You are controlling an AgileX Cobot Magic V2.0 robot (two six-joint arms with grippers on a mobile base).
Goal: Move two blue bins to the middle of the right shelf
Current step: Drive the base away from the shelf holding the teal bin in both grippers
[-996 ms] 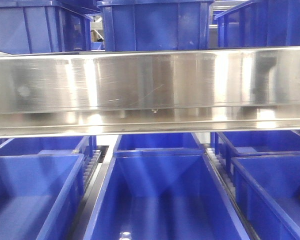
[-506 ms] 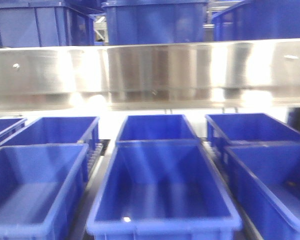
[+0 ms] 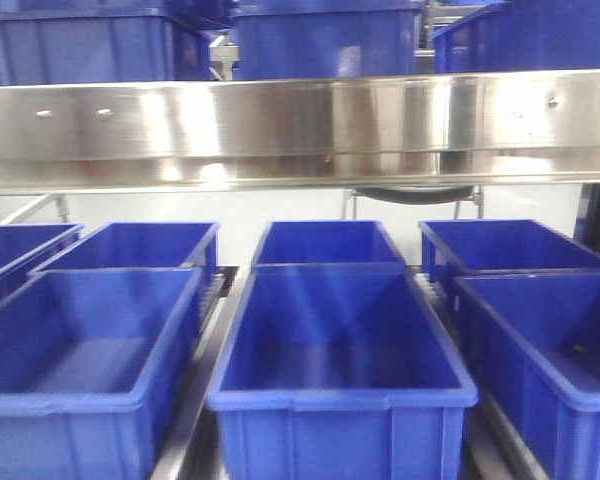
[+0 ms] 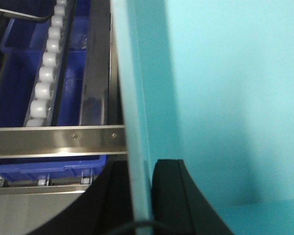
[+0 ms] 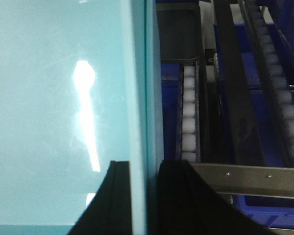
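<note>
Left wrist view puts the pale cyan bin (image 4: 225, 98) in your grasp. The left gripper (image 4: 141, 165) pinches its wall, one finger inside and one outside, and the right gripper (image 5: 146, 165) clamps what looks like the opposite wall the same way. Whether a second bin is nested inside, you cannot tell. Expect stiff, smooth, probably light plastic that may slip, so the thickened rim is your best hold. Just outside the bin run a roller track (image 4: 43, 83) and a steel rail (image 4: 49, 139), with royal-blue bins (image 3: 340, 350) beyond.

Steel roller shelf (image 3: 300, 130), royal-blue bins (image 3: 340, 440)
</note>
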